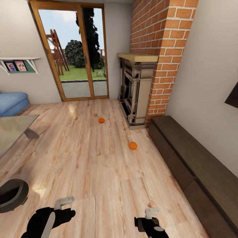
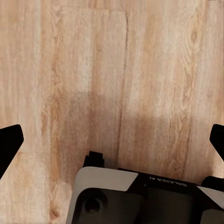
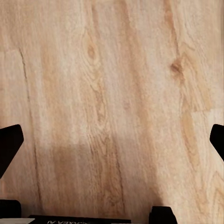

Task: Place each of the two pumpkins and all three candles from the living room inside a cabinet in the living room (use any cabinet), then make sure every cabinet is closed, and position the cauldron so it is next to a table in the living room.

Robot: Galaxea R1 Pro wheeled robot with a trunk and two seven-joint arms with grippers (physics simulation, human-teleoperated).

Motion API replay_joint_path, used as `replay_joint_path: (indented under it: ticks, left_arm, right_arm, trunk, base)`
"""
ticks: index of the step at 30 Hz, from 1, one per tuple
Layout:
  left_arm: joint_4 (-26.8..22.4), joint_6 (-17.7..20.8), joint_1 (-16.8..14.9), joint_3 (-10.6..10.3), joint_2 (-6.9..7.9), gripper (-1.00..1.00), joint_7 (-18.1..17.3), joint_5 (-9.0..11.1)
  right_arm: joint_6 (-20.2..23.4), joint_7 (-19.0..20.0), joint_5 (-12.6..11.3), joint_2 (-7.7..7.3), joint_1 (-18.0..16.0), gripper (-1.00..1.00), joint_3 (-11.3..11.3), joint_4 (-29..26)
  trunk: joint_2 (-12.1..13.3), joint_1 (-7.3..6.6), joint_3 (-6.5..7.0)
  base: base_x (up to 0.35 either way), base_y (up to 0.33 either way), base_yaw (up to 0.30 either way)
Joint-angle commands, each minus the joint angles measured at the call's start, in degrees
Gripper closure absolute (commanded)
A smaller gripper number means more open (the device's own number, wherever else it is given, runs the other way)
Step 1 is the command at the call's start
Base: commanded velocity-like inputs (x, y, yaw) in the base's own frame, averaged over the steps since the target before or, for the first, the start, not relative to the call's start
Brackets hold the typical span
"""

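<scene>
Pumpkins lie on the wooden floor (image 1: 82, 158): one pumpkin (image 1: 133, 145) near the front edge of the dark cabinet (image 1: 195, 168), the other pumpkin (image 1: 101, 120) farther off, before the brick fireplace (image 1: 137, 89). We see the cabinet's fronts flush along the right wall. We hold our left gripper (image 2: 112, 140) and right gripper (image 3: 112, 140) low over bare floor, fingers spread wide with nothing between them. A dark cauldron (image 1: 11, 195) sits by the table (image 1: 13, 130).

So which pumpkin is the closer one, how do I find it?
Find the brick fireplace on the right. Where the long dark cabinet begins beside it, a small orange pumpkin sits on the wood floor. The other pumpkin lies farther off, toward the glass door.
</scene>
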Motion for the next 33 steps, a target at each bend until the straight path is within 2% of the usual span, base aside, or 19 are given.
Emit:
replay_joint_path:
  ticks: [1, 5, 10, 11, 15, 18, 24, 28, 33]
  left_arm:
    - [0.17, -0.07, 0.0, -0.04, -0.03, -1.0, 0.0, -0.01]
    - [1.79, -0.46, 0.03, 0.04, -0.11, -1.0, -0.03, -0.02]
    - [6.88, -2.2, 0.02, 0.11, -0.16, -1.0, 0.05, -0.05]
    - [10.17, -5.18, 0.01, 0.09, -0.18, -1.0, 0.1, -0.05]
    - [17.15, -13.02, 0.0, -0.16, -0.38, -1.0, 0.45, -0.21]
    - [19.64, -15.52, -0.01, -0.05, -0.36, -1.0, 0.5, -0.15]
    - [28.42, -25.8, -0.03, 0.07, -0.12, -1.0, 0.7, -0.24]
    - [30.35, -28.19, -0.02, 0.07, 0.0, -1.0, 0.66, -0.25]
    - [30.9, -28.85, 0.0, -0.01, -0.07, -1.0, 0.52, -0.29]
  right_arm:
    - [-0.2, -0.01, -0.09, 0.0, 0.0, -1.0, -0.06, 0.02]
    - [-0.33, -0.08, -0.2, 0.0, 0.0, -1.0, -0.14, 0.47]
    - [-0.13, -0.56, -0.29, -0.05, 0.0, -1.0, -0.6, 0.78]
    - [-0.11, -0.65, -0.32, -0.11, 0.0, -1.0, -1.16, 0.81]
    - [0.08, -0.67, -0.46, -0.09, 0.0, -1.0, -3.79, 0.81]
    - [0.19, -0.65, -0.48, -0.11, 0.0, -1.0, -4.48, 0.78]
    - [0.22, -0.64, -0.26, -0.15, 0.0, -1.0, -4.73, 0.75]
    - [-0.32, -0.57, -0.14, -0.4, 0.0, -1.0, -4.66, 0.82]
    - [-1.45, -0.66, 0.06, -0.29, 0.0, -1.0, -4.67, 2.86]
  trunk:
    - [0.0, 0.0, 0.1]
    - [0.0, 0.0, 0.48]
    - [0.0, 0.0, 0.96]
    - [0.0, 0.0, 1.05]
    - [0.0, 0.0, 1.44]
    - [0.0, 0.0, 1.67]
    - [0.0, 0.0, 1.83]
    - [0.0, 0.0, 1.84]
    - [0.0, 0.0, 1.84]
  base:
    - [0.0, 0.001, 0.0]
    - [0.0, 0.0, 0.0]
    - [0.0, 0.0, 0.0]
    - [0.0, 0.0, 0.0]
    - [0.0, 0.0, 0.0]
    - [0.0, 0.0, 0.0]
    - [0.0, 0.0, 0.0]
    - [0.0, 0.0, 0.0]
    - [0.0, 0.0, 0.0]
